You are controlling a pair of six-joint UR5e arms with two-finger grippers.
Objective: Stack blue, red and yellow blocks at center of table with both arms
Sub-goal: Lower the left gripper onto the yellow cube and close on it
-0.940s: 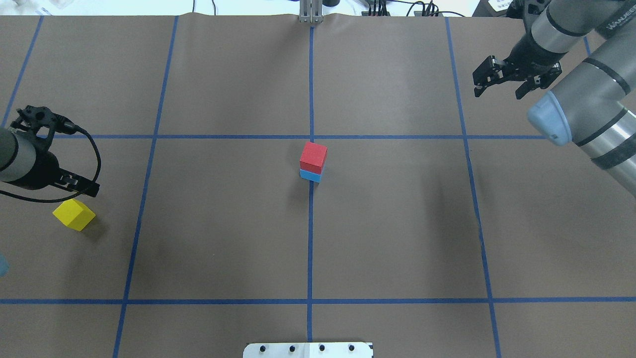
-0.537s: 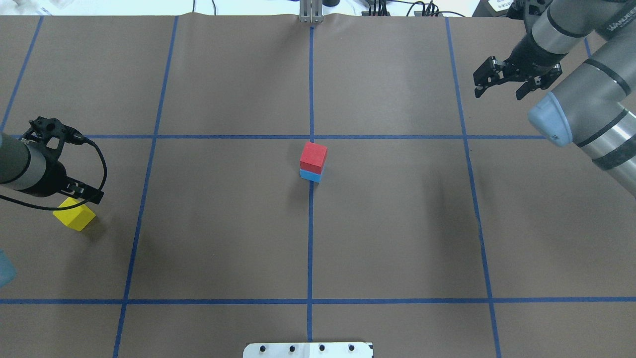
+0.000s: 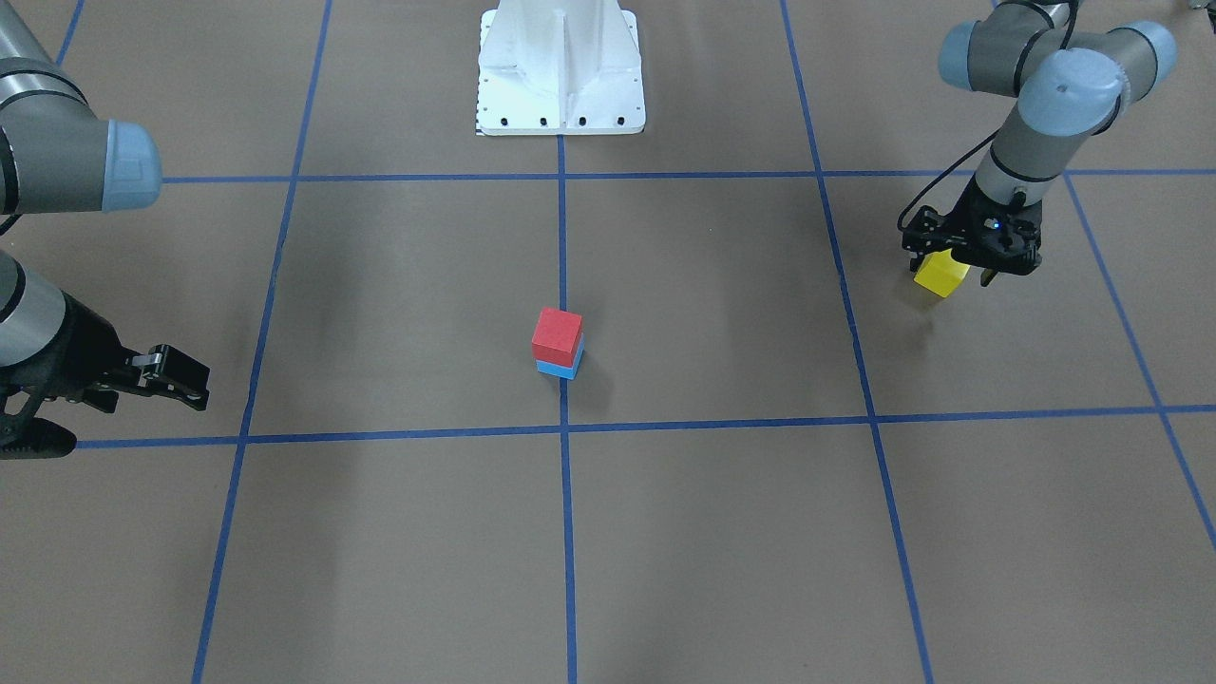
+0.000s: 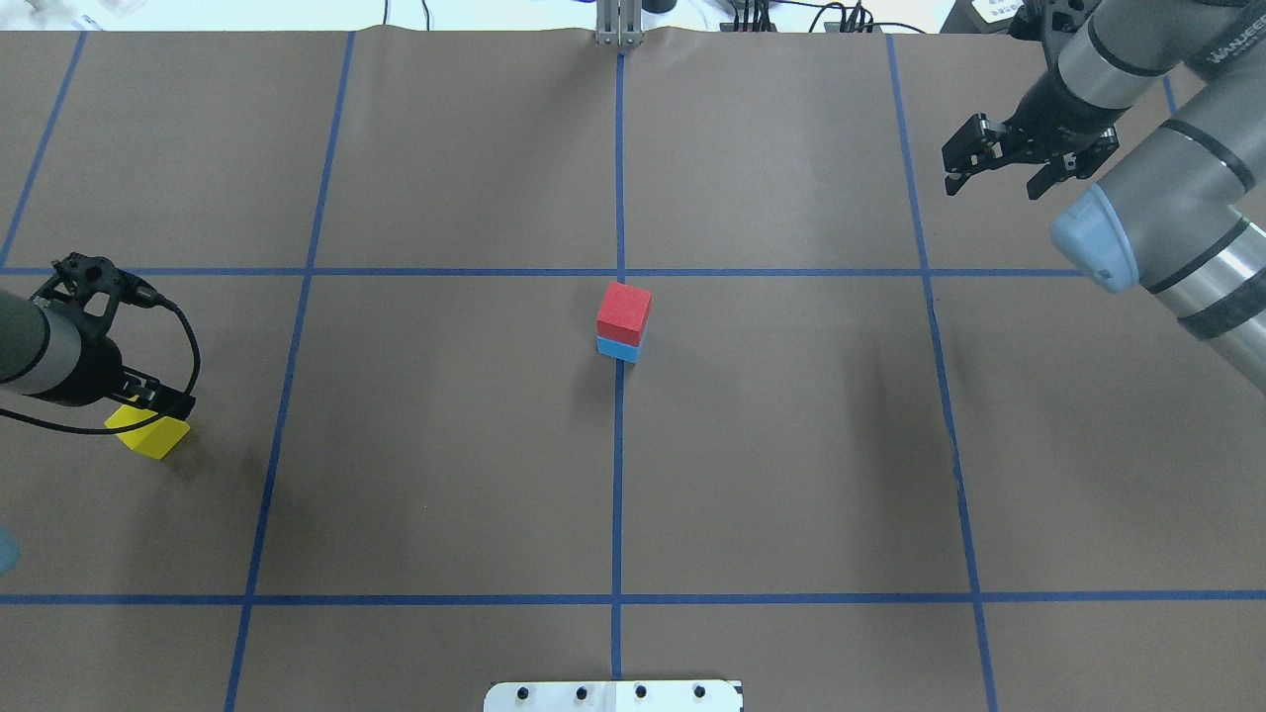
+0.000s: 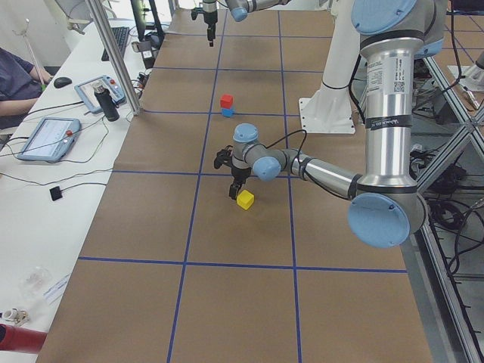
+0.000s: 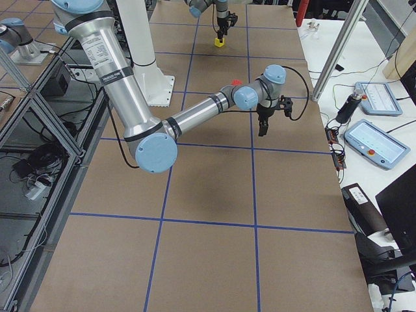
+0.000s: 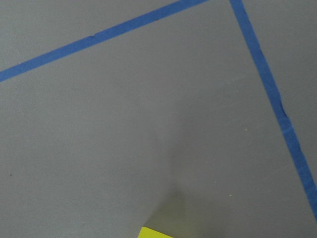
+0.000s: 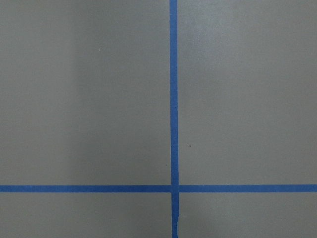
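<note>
My left fingers (image 3: 990, 271) hang spread and released over the small yellow cube block (image 4: 150, 438), one finger on either side of it and not yet pinching it. In the overhead view the cube shows from under them at about 5 o'clock. In my left wrist view only a yellow corner peeks in at 6 o'clock. I judge the cube sits between the fingers rather than beside them, so the coming move turns on lowering and pinching squarely across two flat faces. The cube has no long axis. It sits turned like a diamond against the blue tape lines (image 4: 618, 475), so my fingers need to match that turn.

The yellow cube rests on the brown paper-covered table (image 4: 445, 475), near its left edge, at about 8 o'clock from the centre. At the centre the small red cube block (image 4: 623, 311) sits on top of the small blue cube block (image 4: 617, 349), touching, edges roughly in line.

My right fingers (image 4: 959, 163) are spread and released, grasping nothing, well apart at about 2 o'clock from the stack. My left arm is far nearer the yellow cube.

Count: one yellow block, one red, one blue.
</note>
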